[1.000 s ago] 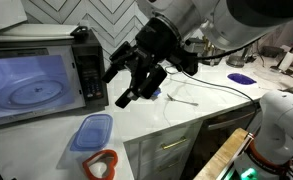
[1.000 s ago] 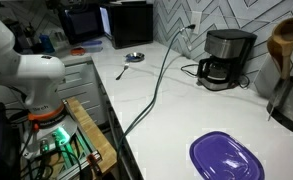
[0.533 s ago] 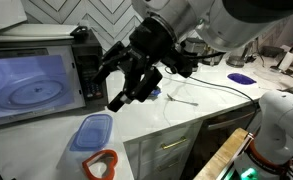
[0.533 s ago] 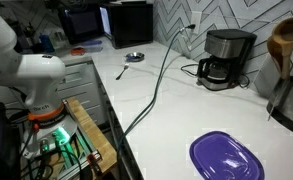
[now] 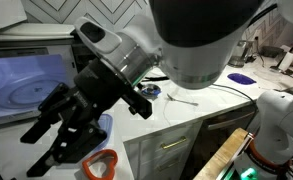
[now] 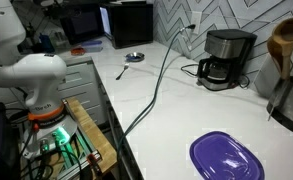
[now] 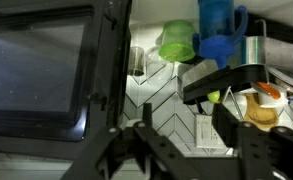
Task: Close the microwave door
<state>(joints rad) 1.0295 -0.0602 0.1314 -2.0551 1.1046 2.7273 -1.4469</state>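
Note:
The microwave [image 5: 31, 42] stands at the left of the counter, its pale interior and round turntable showing. It is small and far off in an exterior view [image 6: 128, 22]. The microwave door [image 7: 36, 70], black-framed with dark glass, stands open and fills the left of the wrist view, with its edge just left of my fingers. A dark panel beside the microwave [image 6: 81, 22] looks like the same door. My gripper [image 5: 48, 145] is open and empty, low in front of the microwave opening. Its fingers also show in the wrist view [image 7: 186, 150].
A blue lid [image 5: 104, 123] and a red-rimmed object [image 5: 102, 165] lie on the counter below my arm. A spoon [image 5: 181, 98], a purple lid [image 6: 226, 157], a coffee maker [image 6: 226, 57], a small bowl [image 6: 134, 57] and a cable are also on the counter.
My arm has swung left and down, from beside the control panel to in front of the microwave opening. The gripper has stayed open.

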